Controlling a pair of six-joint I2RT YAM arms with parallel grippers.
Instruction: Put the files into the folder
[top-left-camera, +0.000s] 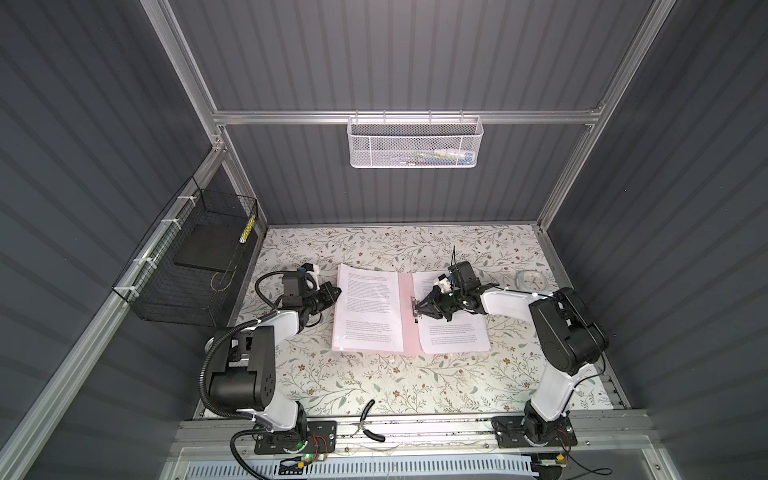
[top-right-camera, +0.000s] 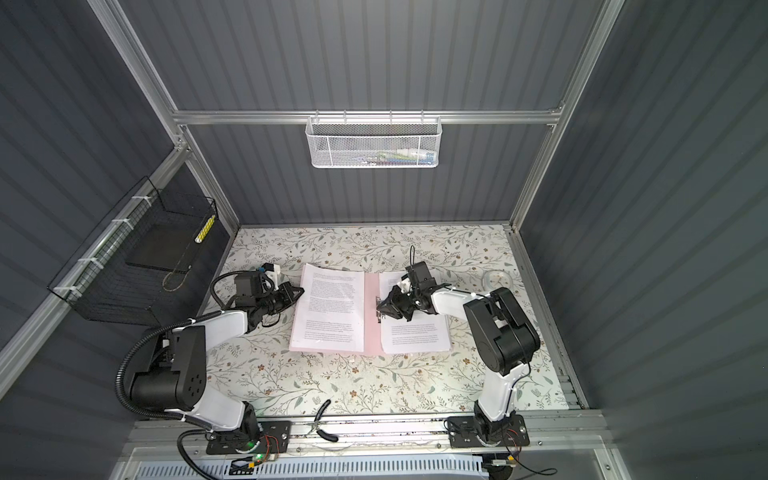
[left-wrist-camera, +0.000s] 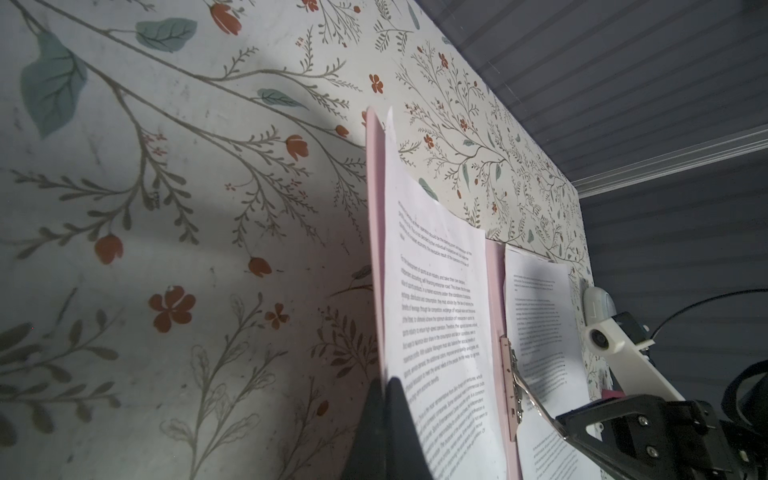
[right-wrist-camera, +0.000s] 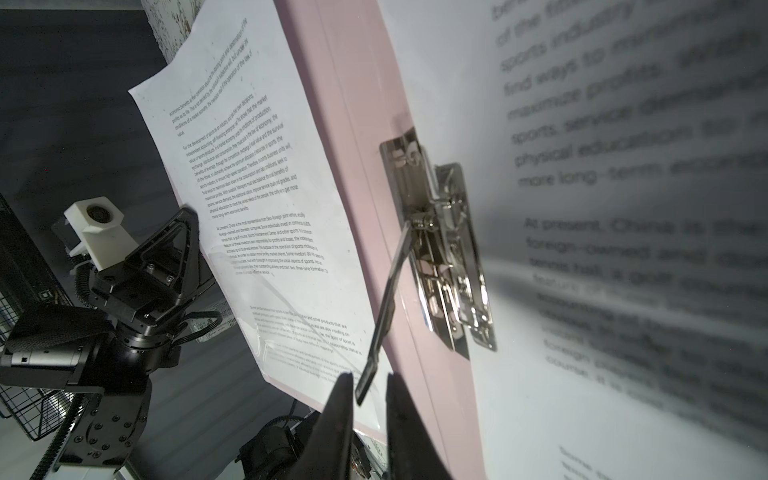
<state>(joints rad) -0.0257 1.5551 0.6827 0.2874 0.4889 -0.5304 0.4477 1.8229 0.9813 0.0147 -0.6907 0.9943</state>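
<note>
While the sheet (right-wrist-camera: 623, 124) beside it reads "At present, China", the right claw (right-wrist-camera: 370, 390), slightly parted, straddles the shiny clip lever (right-wrist-camera: 390, 297); left claw (left-wrist-camera: 384, 386) clenched.

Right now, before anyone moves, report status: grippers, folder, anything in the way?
Left gripper shut at left sheet's edge. Right gripper straddling the clip lever, gap showing. Folder lies open, sheets on both halves. Right arm overhangs right sheet.

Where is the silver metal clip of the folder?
In both top views the silver clip sits on the open pink folder's spine, between the left sheet and the right sheet, beside the right gripper.
</note>
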